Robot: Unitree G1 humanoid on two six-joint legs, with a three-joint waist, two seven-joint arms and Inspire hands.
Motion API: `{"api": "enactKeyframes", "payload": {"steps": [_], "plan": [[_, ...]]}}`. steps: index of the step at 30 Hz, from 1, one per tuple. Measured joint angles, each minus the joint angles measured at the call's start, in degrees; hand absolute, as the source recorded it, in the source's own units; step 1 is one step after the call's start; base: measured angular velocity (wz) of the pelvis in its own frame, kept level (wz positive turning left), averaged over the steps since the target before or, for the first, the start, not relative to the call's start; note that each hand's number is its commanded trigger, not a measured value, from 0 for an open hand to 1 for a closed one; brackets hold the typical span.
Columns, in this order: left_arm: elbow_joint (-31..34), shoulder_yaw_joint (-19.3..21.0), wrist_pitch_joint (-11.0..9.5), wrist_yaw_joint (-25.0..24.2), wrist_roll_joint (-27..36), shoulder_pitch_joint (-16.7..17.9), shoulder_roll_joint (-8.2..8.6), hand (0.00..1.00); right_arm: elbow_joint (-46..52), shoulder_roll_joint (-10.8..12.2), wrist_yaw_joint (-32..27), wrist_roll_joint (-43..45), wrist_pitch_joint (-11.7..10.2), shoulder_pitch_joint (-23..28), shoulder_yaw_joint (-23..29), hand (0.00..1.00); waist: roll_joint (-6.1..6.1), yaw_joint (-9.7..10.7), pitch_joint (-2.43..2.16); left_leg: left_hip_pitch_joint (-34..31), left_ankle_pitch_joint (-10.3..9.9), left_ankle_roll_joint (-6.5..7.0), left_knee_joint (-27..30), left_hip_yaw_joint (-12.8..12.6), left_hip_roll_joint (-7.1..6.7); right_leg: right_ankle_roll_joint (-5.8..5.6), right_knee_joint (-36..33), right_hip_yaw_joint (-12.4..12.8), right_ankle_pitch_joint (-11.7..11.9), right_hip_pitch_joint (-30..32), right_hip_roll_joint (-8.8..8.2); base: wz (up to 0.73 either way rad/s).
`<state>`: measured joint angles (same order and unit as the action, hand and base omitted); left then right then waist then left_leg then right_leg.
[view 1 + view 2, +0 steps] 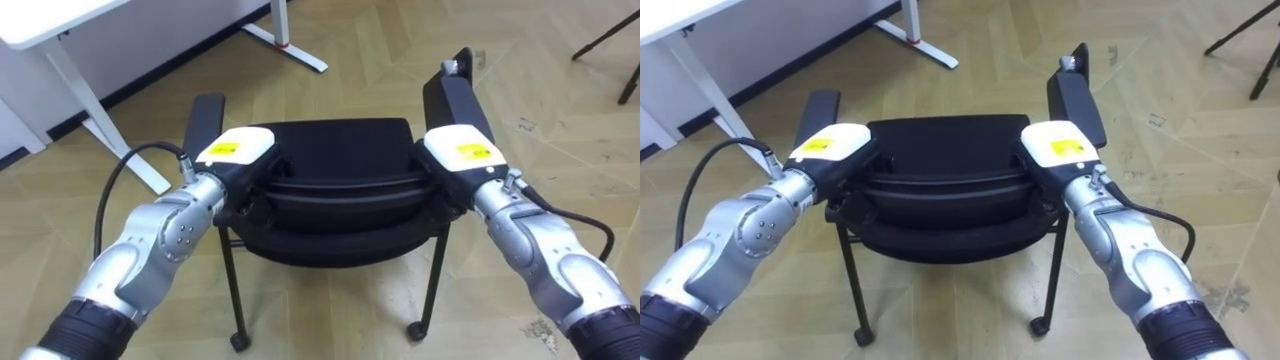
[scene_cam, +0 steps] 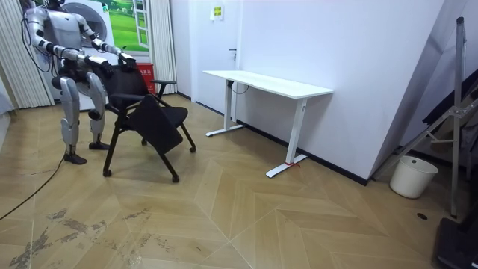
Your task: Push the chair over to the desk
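Silver forearms come in from 7 and 5 o'clock and meet the black chair (image 1: 340, 200) at the middle of the eye views. The left hand (image 1: 235, 148) lies on the top edge of the backrest at its 9 o'clock end, and the right hand (image 1: 460, 150) lies on the same edge at the 3 o'clock end. Each hand shows its white back upward. The fingers go down over the far side of the backrest and are hidden, so I cannot tell whether either hand grasps the edge or only rests on it.

Beyond the hands, the left armrest (image 1: 205, 115) and the right armrest (image 1: 455, 95) point away toward 12 o'clock. Two casters (image 1: 238, 341) stand on the wooden floor (image 1: 320, 320) at 6 o'clock. A white table (image 1: 60, 20) shows at 10 o'clock, well apart from the chair.

From the room camera the robot stands upright at the room view's left, just behind the chair, with both arms held forward to the backrest. The table stands against the wall toward the room view's right, and a white bucket (image 2: 413, 176) sits on the floor at 3 o'clock.
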<state>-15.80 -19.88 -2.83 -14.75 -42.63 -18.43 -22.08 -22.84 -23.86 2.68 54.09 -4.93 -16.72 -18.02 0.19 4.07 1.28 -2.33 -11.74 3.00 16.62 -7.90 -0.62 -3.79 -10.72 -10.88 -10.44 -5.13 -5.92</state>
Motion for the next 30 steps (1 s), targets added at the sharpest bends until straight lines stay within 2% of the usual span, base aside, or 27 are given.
{"api": "enactKeyframes", "payload": {"steps": [7,10,14,16,18,19,20,22,23,24,25,26,27,30], "plan": [[0.0,0.0,0.0,-0.1,0.0,0.0,-0.09,1.0,-0.1,0.0,0.0,0.0,-0.1,0.0,-0.2,1.0,-0.09,-0.1,-0.05,0.0,0.0,0.01,0.2,0.0,0.05,-0.07,-1.8,-0.1,-0.1,0.7,-0.14,0.0],[-0.1,0.0,-0.3,-0.1,0.0,0.0,-0.09,1.0,-0.2,0.0,0.0,0.0,-0.1,0.2,-0.2,1.0,-0.03,0.0,-0.04,-0.5,-0.3,0.35,0.9,-0.2,0.2,-0.5,-6.6,-0.2,-0.4,3.0,-0.6,0.03],[-1.6,-0.6,-1.5,0.3,0.5,0.0,-0.03,1.0,-0.2,-0.3,-0.3,-1.1,0.1,1.6,-0.5,1.0,0.07,0.4,-0.05,0.3,-1.5,1.59,2.2,-0.2,0.27,-0.73,-17.6,-0.1,-0.7,6.8,-2.35,0.06],[-2.3,-0.6,-2.1,0.4,0.4,0.0,-0.02,1.0,-0.2,-0.3,-0.7,-1.7,0.0,2.5,-0.6,1.0,0.07,0.3,-0.05,1.1,-2.7,2.3,3.2,-0.1,-0.13,-0.57,-22.0,0.5,-0.6,8.1,-3.21,-0.03],[-2.3,-0.6,-2.2,0.0,0.5,0.0,-0.05,1.0,0.0,-0.3,-0.8,-2.1,-0.1,3.1,-0.6,1.0,0.31,0.3,0.09,1.8,-4.0,3.1,4.0,0.4,-0.45,0.23,-27.4,2.2,-0.1,11.2,-3.57,-0.12],[-2.3,-0.6,-2.3,0.0,0.5,0.1,-0.15,1.0,0.2,-0.3,-0.8,-2.1,-0.1,3.4,-0.6,1.0,0.44,0.2,0.07,1.9,-4.2,3.23,4.1,0.6,-0.43,0.19,-28.2,2.8,-0.5,12.2,-3.13,-0.15],[-2.2,-0.7,-2.8,-0.1,0.8,0.1,-0.82,1.0,0.5,-0.3,-1.1,-2.1,-0.2,3.8,-0.6,1.0,0.54,0.0,0.11,2.1,-4.4,3.37,4.0,0.6,-0.33,0.34,-27.7,3.0,-2.0,14.3,-1.9,-0.05],[-2.2,-0.7,-3.4,-0.3,1.6,0.2,-1.4,1.0,1.2,-0.4,-1.1,-2.2,-0.6,4.5,-0.6,1.0,0.5,0.1,0.08,2.6,-4.6,3.55,3.8,0.6,-0.26,0.6,-23.8,2.9,-2.4,17.3,0.0,0.09],[-2.3,-0.6,-3.4,-0.8,1.6,0.2,-1.5,1.0,1.3,-0.6,-1.1,-2.4,-1.2,4.8,-0.6,1.0,0.55,0.5,0.11,3.1,-5.0,3.55,3.8,1.0,-0.26,1.77,-19.4,2.7,-1.5,18.4,1.4,0.27],[-2.4,-0.6,-3.5,-0.9,1.5,0.4,-1.56,1.0,1.2,-0.8,-1.0,-2.6,-1.9,5.1,-0.6,1.0,0.46,1.0,0.05,4.0,-5.5,3.35,3.7,1.7,-0.4,2.8,-14.3,2.7,0.4,18.4,2.64,0.32],[-2.6,-0.6,-3.5,-0.9,1.5,0.6,-1.58,1.0,1.3,-0.8,-0.9,-2.6,-2.3,5.3,-0.6,1.0,0.37,1.1,0.1,4.5,-5.8,3.21,3.7,2.0,-0.47,2.91,-11.7,2.7,1.7,18.1,3.11,0.31],[-2.7,-0.5,-3.5,-0.9,1.5,1.2,-1.68,1.0,1.4,-0.8,-0.7,-2.5,-3.0,5.9,-0.6,1.0,0.05,1.2,-0.18,5.4,-6.8,2.93,4.1,2.6,-0.84,3.66,-8.3,3.0,4.4,17.7,3.58,0.37],[-2.6,-0.5,-3.5,-0.8,1.4,1.6,-1.69,1.0,1.9,-1.2,-0.3,-2.6,-3.6,6.3,-0.6,1.0,0.05,1.8,-0.66,5.7,-7.7,2.53,4.8,3.5,-0.88,4.41,-8.2,2.9,6.4,16.9,3.73,0.32],[-2.2,0.0,-3.9,-0.8,1.3,1.6,-2.65,1.0,3.7,-1.4,1.3,-2.7,-3.9,6.4,-0.6,1.0,0.18,1.1,-0.76,7.1,-8.8,1.17,4.3,3.7,0.35,5.58,-8.6,2.1,7.8,16.0,5.11,0.08]]}}
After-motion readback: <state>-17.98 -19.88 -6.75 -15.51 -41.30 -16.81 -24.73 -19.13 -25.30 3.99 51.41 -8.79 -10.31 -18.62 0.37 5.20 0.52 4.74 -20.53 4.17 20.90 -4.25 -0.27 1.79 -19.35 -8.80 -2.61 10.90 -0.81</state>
